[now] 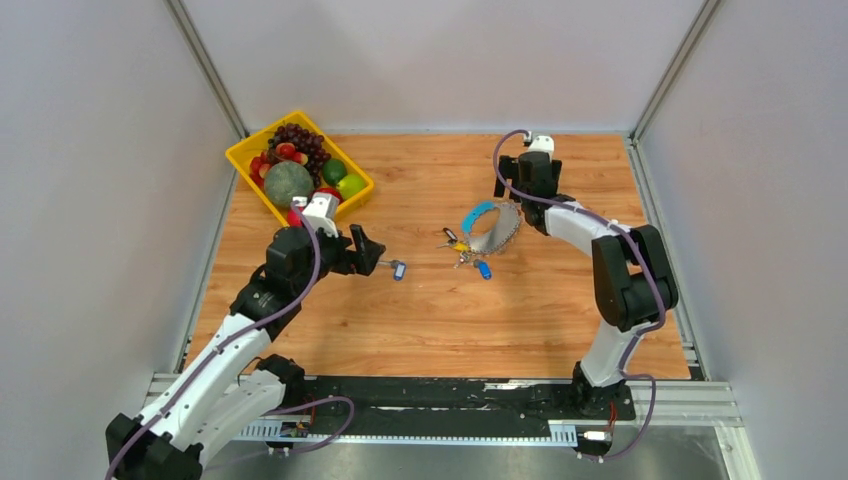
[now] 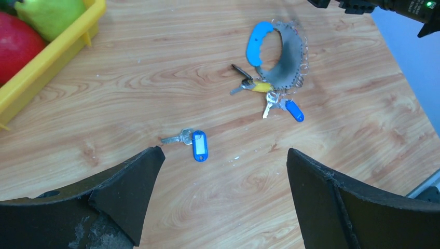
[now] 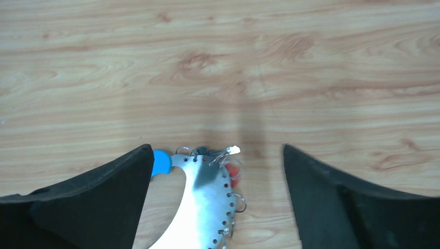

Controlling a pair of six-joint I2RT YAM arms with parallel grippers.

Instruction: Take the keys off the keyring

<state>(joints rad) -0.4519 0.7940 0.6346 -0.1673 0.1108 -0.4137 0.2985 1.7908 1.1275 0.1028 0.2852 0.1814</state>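
The keyring (image 1: 497, 230) lies on the wooden table, a grey perforated metal crescent closed by a bright blue band (image 1: 478, 213). A bunch of keys (image 1: 460, 250) with a yellow tag and a blue tag (image 1: 484, 269) hangs off its near-left end. One key with a blue tag (image 1: 398, 269) lies loose to the left. My left gripper (image 1: 372, 252) is open just left of that loose key (image 2: 181, 137), nothing between its fingers. My right gripper (image 3: 215, 148) is open above the table just behind the keyring (image 3: 207, 202), nothing between its fingers. A red tag (image 3: 234, 174) peeks out beside the plate.
A yellow basket (image 1: 243, 168) with grapes, a melon and other fruit stands at the back left, behind my left arm; its corner (image 2: 57, 49) shows in the left wrist view. Grey walls close in the table on three sides.
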